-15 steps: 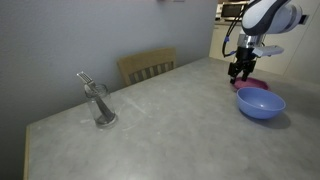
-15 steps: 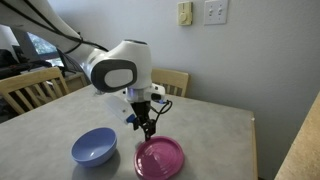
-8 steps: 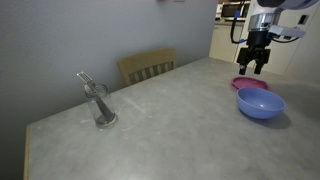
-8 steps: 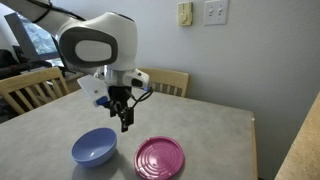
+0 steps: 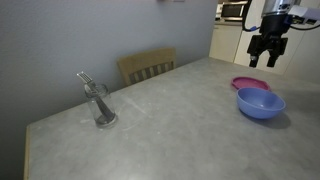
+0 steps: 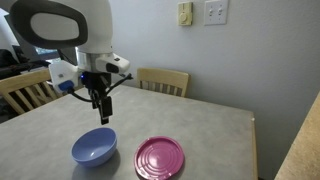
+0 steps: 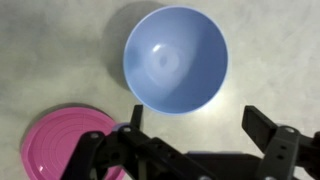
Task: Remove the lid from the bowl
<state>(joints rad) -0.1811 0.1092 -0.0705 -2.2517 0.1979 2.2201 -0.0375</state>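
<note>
The lid (image 6: 160,158) lies flat on the surface (image 6: 215,130), off the bowl (image 6: 94,147) and just beside it, where it lay 1 second ago. It is a magenta disc with a slight rim. The bowl is light blue and empty. The pincer (image 6: 101,112) has risen and swung from over the lid to above the bowl, its fingers (image 7: 265,130) apart, holding nothing.

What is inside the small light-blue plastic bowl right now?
Nothing: the wrist view shows the small light-blue plastic bowl bare inside. The flat round magenta-pink plastic lid lies on the table beside it. The spot under the bowl is hidden.
</note>
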